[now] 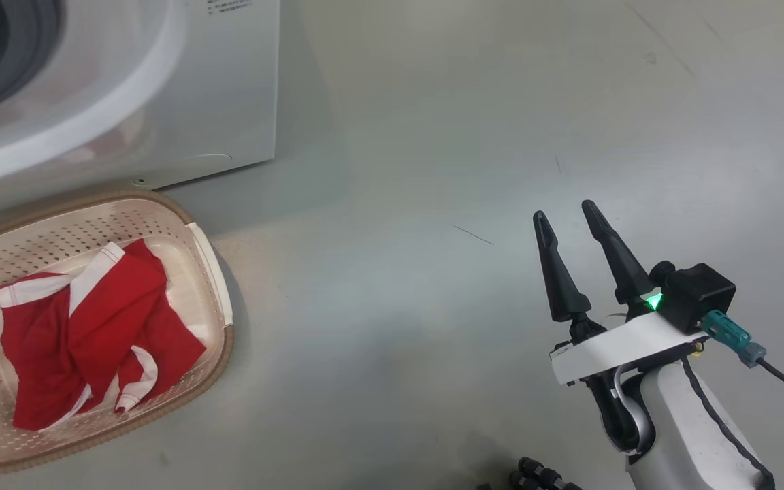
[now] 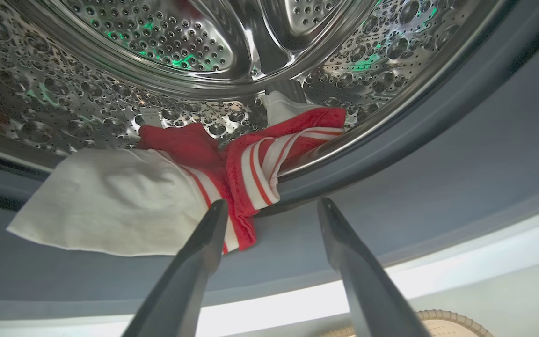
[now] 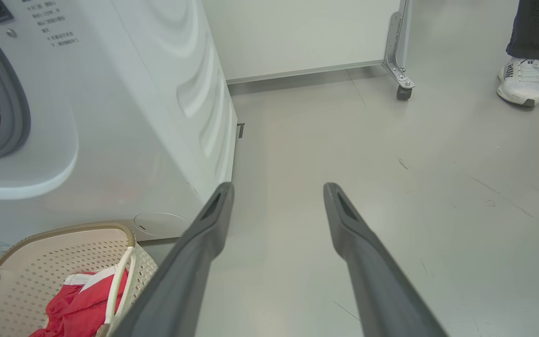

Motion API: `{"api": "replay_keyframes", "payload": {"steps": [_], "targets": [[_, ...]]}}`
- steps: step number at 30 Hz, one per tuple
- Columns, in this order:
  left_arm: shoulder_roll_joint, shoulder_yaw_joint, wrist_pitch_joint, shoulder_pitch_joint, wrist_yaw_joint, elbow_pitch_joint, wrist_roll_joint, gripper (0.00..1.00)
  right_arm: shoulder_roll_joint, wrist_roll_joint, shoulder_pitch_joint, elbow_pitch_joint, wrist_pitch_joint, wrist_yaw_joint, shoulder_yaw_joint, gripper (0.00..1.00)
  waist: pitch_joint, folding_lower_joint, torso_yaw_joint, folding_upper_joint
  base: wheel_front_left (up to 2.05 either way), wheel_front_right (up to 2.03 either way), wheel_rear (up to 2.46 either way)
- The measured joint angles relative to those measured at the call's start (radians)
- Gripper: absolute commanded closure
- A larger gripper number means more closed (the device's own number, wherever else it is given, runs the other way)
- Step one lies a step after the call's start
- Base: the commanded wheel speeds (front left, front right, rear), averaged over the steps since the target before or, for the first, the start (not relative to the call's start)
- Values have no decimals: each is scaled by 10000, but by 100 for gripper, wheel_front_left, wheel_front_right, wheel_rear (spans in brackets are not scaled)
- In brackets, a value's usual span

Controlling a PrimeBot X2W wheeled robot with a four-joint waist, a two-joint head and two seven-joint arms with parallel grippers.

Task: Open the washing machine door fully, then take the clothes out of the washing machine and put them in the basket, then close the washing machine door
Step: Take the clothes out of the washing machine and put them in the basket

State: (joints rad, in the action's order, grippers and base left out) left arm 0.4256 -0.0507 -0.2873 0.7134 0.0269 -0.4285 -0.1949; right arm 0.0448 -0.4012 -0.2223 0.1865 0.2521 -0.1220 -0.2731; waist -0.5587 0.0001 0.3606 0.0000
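The white washing machine point(image 1: 229, 88) stands at the upper left, its steel drum point(image 2: 166, 42) open to the left wrist view. Red striped and white clothes point(image 2: 180, 182) hang over the drum's lip onto the grey gasket point(image 2: 461, 154). My left gripper point(image 2: 272, 206) is open just in front of them, its left finger at the red hem. More red clothes point(image 1: 92, 327) lie in the cream basket point(image 1: 211, 272) on the floor before the machine. My right gripper point(image 1: 565, 211) is open over bare floor, far right of the basket. The door is out of view.
A person's foot in a white shoe point(image 3: 522, 79) stands on the grey floor at the far right. A white panel on a caster wheel point(image 3: 403, 91) is behind the machine. The basket point(image 3: 63, 252) sits close against the machine's front.
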Motion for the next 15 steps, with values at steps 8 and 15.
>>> {"api": "replay_keyframes", "payload": {"steps": [8, 15], "targets": [[75, -56, -477, 807, -142, -562, 10, 0, -12, -209, -179, -123, 0, 0, -40, 0, -462, 0, 358, 0, 0, 0, 0], [349, -35, -782, 1325, -502, -1095, 345, 0, -31, -297, -272, -201, 0, 0, -115, 0, -779, 1, 519, 0, 0, 0, 0]]}}
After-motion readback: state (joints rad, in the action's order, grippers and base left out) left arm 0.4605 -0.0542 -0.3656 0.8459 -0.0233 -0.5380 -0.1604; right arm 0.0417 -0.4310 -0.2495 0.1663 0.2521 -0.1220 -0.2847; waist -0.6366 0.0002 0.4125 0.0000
